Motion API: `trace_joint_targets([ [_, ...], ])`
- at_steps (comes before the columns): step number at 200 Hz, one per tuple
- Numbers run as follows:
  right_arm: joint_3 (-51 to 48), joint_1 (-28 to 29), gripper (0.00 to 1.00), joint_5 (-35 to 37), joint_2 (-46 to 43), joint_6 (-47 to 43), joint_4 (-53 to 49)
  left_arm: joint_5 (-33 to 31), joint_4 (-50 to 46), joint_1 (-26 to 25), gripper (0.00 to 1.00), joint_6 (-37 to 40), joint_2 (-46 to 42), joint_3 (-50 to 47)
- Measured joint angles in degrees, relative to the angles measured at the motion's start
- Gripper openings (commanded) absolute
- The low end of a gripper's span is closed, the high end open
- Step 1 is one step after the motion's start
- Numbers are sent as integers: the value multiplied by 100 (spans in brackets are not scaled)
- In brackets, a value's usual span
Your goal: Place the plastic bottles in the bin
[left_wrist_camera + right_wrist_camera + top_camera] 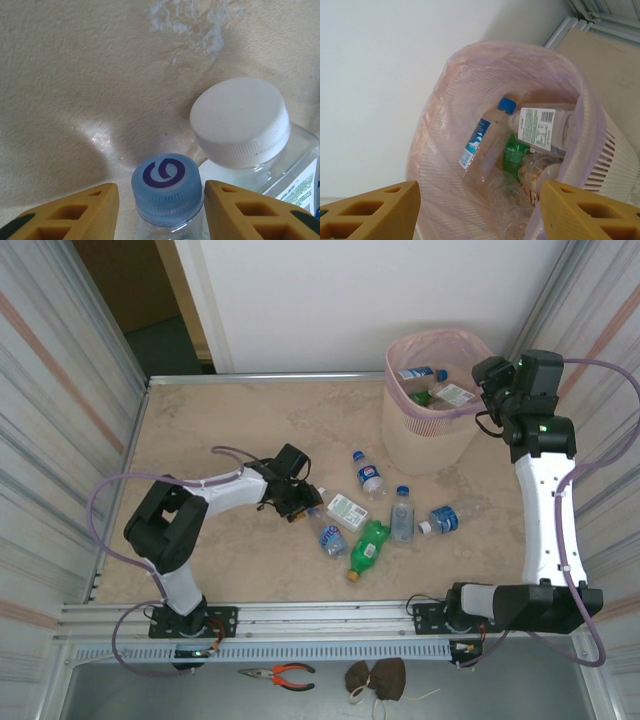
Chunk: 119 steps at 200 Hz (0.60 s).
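Several plastic bottles lie mid-table: four clear ones, most with blue caps [369, 476] [402, 515] [444, 518], a green one [367, 548] and a white-capped one [346, 508]. My left gripper [298, 503] is low over a blue-capped bottle [331, 538]. In the left wrist view its yellow fingers [75, 210] flank that blue cap [167, 187] with narrow gaps, open; the white-capped bottle [240, 122] lies right beside. The bin [437, 415], beige with a pink liner, stands far right. My right gripper [491, 380] hangs open and empty over its rim [590, 120]; several bottles [485, 132] lie inside.
Corrugated walls close in the table on the left [60, 390] and right [610, 440]. An aluminium rail [320, 615] runs along the near edge. Below it lie orange-handled pliers [280, 674] and a brown cloth lump [377, 678].
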Motion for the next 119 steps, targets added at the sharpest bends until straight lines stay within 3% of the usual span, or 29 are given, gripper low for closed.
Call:
trace_joint_targets([
  [119, -63, -35, 61, 17, -103, -87, -22, 153, 243, 114, 36, -142, 44, -214],
])
